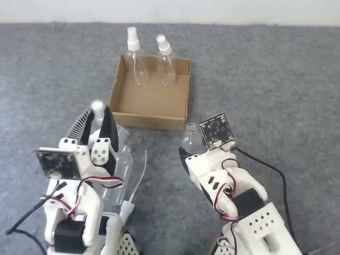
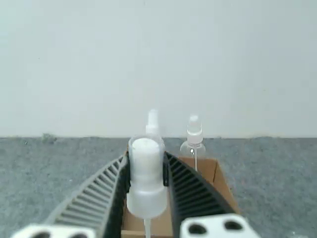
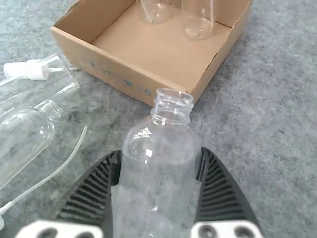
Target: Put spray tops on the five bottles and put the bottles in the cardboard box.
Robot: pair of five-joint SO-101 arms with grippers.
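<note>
Grey carpet [image 1: 276, 79]: two capped bottles [image 1: 137, 61] in cardboard box [image 1: 149, 121], three to go; left gripper [image 1: 98, 114] clamps spray top [image 2: 146, 173], right gripper [image 3: 159, 154] clamps uncapped bottle [image 3: 171, 106].

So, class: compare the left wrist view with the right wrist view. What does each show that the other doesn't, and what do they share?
Left wrist only: the left pincer shut on a spray top, with a pale wall behind. Right wrist only: the right pincer shut on an uncapped bottle, plus spare bottles lying on the grey mat. Both: the cardboard box with two bottles standing in it.
</note>
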